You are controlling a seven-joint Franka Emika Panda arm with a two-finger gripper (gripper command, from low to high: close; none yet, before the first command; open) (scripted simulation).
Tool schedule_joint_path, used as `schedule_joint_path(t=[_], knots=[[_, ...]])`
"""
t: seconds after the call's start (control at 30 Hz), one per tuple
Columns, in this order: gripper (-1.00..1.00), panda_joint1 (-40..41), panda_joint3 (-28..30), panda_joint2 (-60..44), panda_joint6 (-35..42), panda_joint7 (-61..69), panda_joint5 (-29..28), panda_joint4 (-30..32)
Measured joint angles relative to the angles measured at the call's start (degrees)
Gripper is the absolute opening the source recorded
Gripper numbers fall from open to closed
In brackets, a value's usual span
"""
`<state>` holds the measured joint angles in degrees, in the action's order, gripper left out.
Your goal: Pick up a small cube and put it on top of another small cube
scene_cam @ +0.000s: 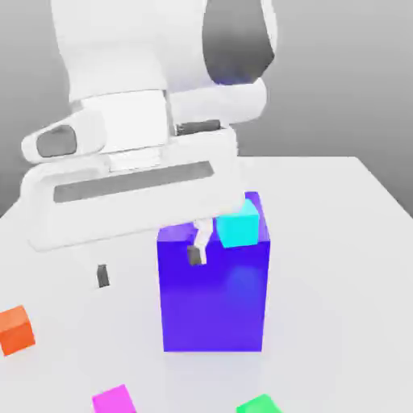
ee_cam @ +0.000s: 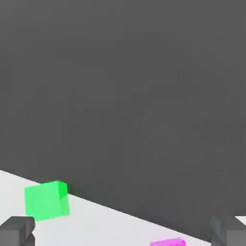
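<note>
My end effector (scene_cam: 148, 269) stands wide open, its two fingers well apart, with nothing between them. In the exterior view it is tilted; one fingertip shows in front of the tall blue block (scene_cam: 213, 294), the other well clear toward the exterior view's left. Whether the nearer one touches the block I cannot tell.

Placement: the cyan cube (scene_cam: 239, 224) appears to rest on top of the blue block, at the exterior view's right side of its upper face, so the block serves as its stand. The orange cube (scene_cam: 15, 330), magenta cube (scene_cam: 113, 400) and green cube (scene_cam: 258, 405) lie apart from one another on the table (scene_cam: 323, 282). Which cube is to be lifted and which is to bear it, the task does not specify; no stack of two small cubes is seen.

Clearance: the orange cube has open table around its visible sides, and the gap between magenta and green looks sufficient for a finger. The block's upright faces and upper edges are the main hazard; a low sideways sweep could strike them or dislodge the cyan cube. I judge the work to be at the approach stage: select a cube, clear the block, square up above, then descend.
</note>
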<state>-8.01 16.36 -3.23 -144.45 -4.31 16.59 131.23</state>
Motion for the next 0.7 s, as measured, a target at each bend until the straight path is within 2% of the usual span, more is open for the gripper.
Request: schedule_joint_path(t=[0.13,0.3,0.43,0.47,0.7], knots=[[0.00,1.4,-0.1,-7.7,-2.6,5.1,0.1,0.1],[0.00,3.0,0.7,-16.5,-6.3,9.5,-2.7,0.3],[0.00,5.5,-2.1,-24.8,-12.0,12.8,0.2,-1.3],[-1.00,6.2,-3.0,-26.5,-13.3,13.4,1.0,-1.7],[-1.00,6.3,-3.1,-26.8,-13.4,13.5,1.0,-1.7]])
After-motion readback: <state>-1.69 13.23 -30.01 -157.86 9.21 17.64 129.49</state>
